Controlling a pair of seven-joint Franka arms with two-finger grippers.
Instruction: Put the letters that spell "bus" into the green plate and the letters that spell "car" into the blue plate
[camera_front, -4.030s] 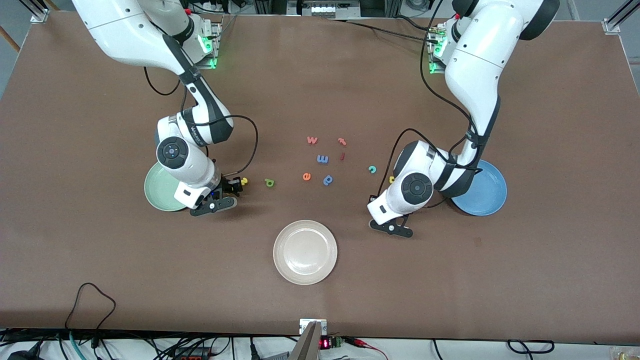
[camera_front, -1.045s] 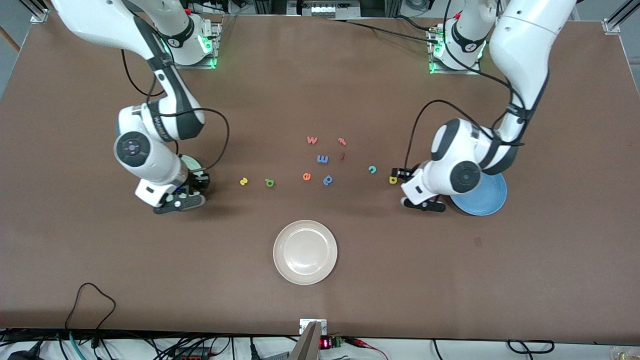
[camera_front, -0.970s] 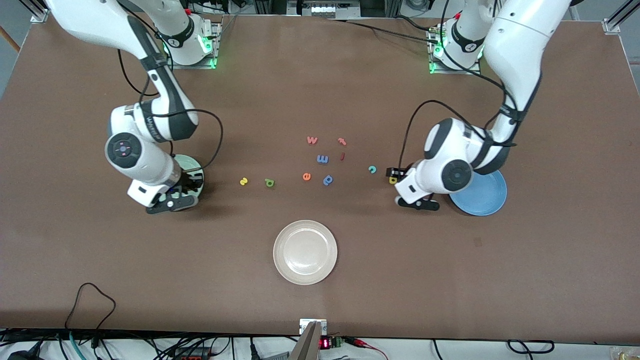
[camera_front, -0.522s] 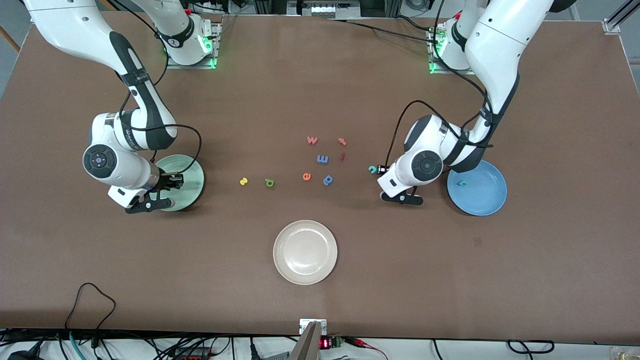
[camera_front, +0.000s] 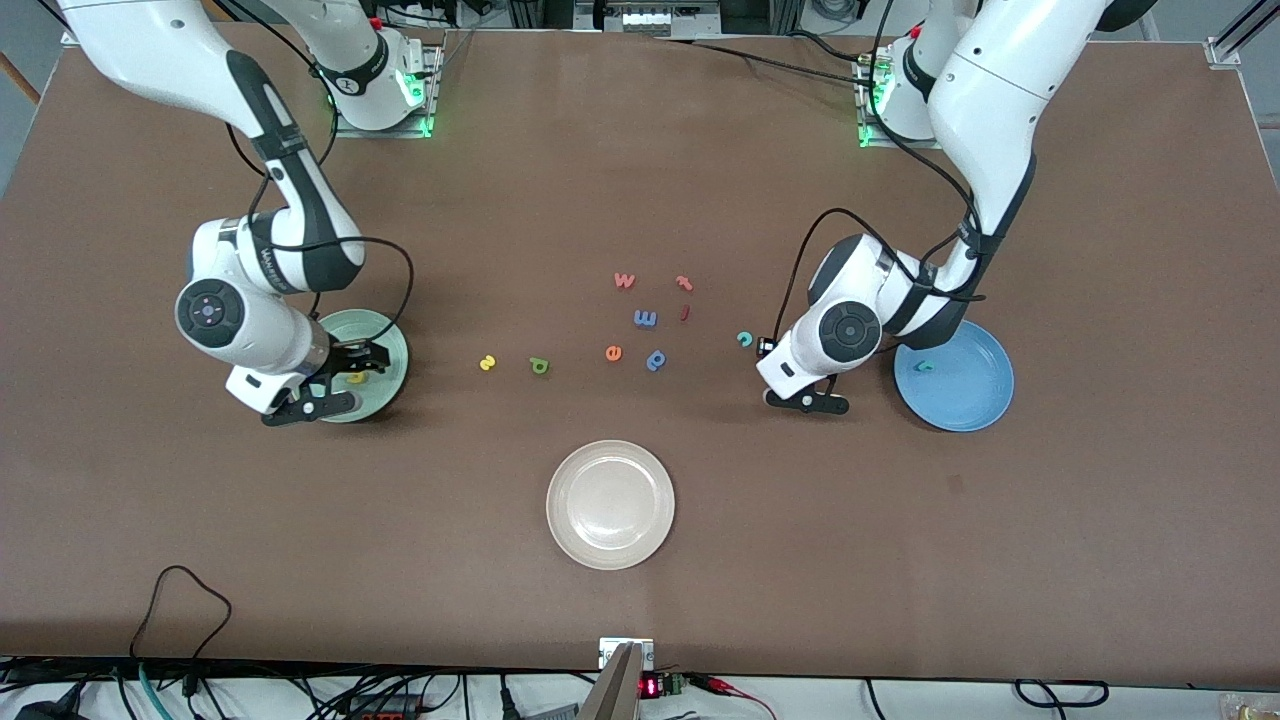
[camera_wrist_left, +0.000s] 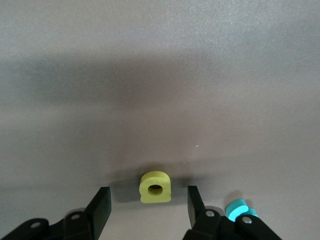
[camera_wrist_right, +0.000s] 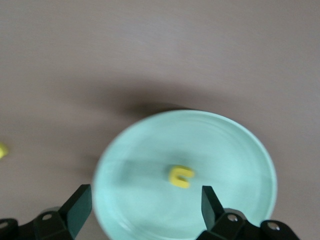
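Yellow u (camera_wrist_right: 180, 176) lies in the green plate (camera_front: 390, 345) under the right gripper (camera_wrist_right: 142, 207), fingers spread wide, while the left gripper (camera_wrist_left: 149, 207) hangs low with parted fingers either side of the yellow a (camera_wrist_left: 155, 187) on the table (camera_front: 640, 150), the teal c (camera_front: 744, 339) just beside it and a teal letter (camera_front: 924, 366) in the blue plate (camera_front: 985, 395).

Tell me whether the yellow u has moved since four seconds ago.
Yes. The yellow u was then on the table under the right arm's tool near the yellow s; now it lies in the green plate, toward the right arm's end.
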